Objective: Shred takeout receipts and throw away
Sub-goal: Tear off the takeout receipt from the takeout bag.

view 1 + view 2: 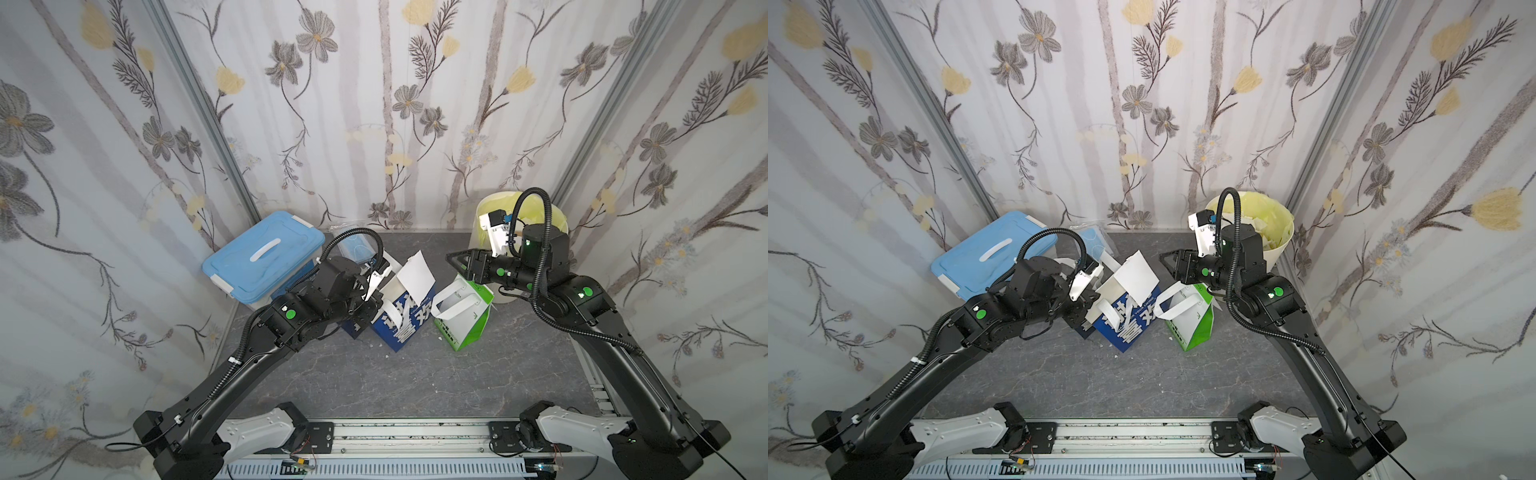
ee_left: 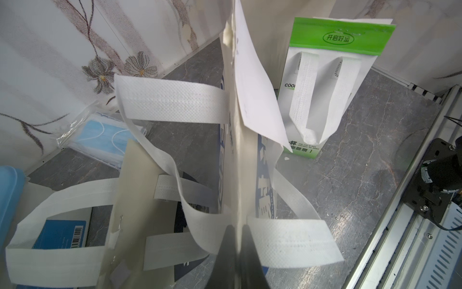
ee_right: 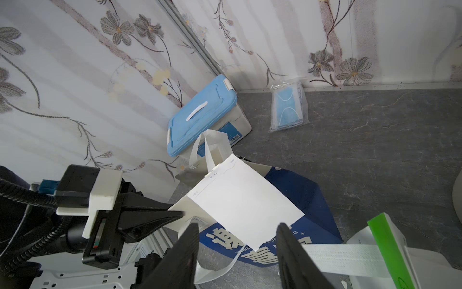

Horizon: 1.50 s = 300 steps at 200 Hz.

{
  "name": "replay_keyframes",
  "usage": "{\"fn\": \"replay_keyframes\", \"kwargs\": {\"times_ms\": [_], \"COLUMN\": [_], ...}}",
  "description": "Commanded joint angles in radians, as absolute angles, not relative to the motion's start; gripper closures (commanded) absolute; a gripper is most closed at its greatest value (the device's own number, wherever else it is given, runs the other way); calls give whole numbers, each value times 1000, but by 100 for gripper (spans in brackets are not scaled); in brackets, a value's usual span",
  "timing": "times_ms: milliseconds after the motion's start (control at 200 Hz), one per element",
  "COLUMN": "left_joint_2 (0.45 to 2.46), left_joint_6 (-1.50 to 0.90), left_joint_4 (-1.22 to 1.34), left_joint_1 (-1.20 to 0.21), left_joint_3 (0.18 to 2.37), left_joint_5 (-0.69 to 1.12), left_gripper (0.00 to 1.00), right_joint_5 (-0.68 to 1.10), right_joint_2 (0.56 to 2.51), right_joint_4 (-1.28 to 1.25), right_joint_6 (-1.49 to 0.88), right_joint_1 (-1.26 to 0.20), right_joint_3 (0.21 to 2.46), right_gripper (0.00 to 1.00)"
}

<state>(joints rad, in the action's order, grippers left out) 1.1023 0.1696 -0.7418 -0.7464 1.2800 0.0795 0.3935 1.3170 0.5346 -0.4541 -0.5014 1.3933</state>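
Both wrist views show us the left hand properly. Its fingers are clenched on the upper rim of the blue bag, seen edge-on in the left wrist view as a thin cream line. In both top views that grip is hidden behind the wrist.

The right wrist view alone shows the right hand released, fingers spread wide and nothing pinched. The free corner of the receipt lies between them; whether it touches either we cannot tell. In a top view the bin stands behind this hand and the green bag just beside it.

The receipt is fastened by one short end to the blue bag's rim, beyond the left hand's fingertips. Its long axis runs from that rim toward the right hand, and the sheet is tilted rather than flat.

It is a smooth, thin white rectangle, saw-toothed along its free end. Both bags look smooth and papery, with dimpled, fabric-like, flat white looped handles. The counter is grey and veined like stone. Beside the left hand sits a box with a glossy blue lid.
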Motion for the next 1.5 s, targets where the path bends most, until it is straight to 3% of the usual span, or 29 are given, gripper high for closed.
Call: {"fn": "replay_keyframes", "kwargs": {"times_ms": [0, 250, 410, 605, 724, 824, 1244, 1359, 1494], "left_joint_2": [1058, 969, 949, 950, 954, 959, 967, 964, 970], "left_joint_6": [237, 231, 156, 90, 64, 56, 57, 59, 67], "left_joint_4": [-736, -763, -794, -798, -788, -779, -779, -784, -796], "left_joint_1": [-747, -747, -746, -746, -746, -747, -748, -746, -747], "left_joint_3": [1242, 1195, 1200, 1198, 1197, 1191, 1177, 1177, 1175], "left_joint_5": [116, 154, 149, 174, 196, 201, 196, 192, 180], "left_gripper": [100, 100, 100, 100, 100, 100, 100, 100, 100], "right_joint_5": [509, 495, 70, -425, -656, -731, -713, -864, -902], "right_joint_2": [1306, 1283, 1233, 1184, 1220, 1252, 1375, 1405, 1372], "right_joint_4": [444, 422, 407, 313, 320, 322, 220, 286, 286], "right_joint_6": [-386, -271, -211, -60, -17, -23, -17, -61, -59], "right_joint_1": [-514, -623, -765, -1066, -1189, -1221, -1246, -1246, -1245], "right_joint_3": [1333, 1251, 1188, 1064, 1028, 1007, 971, 1026, 1037], "right_gripper": [45, 39, 37, 34, 31, 30, 23, 28, 44]}}
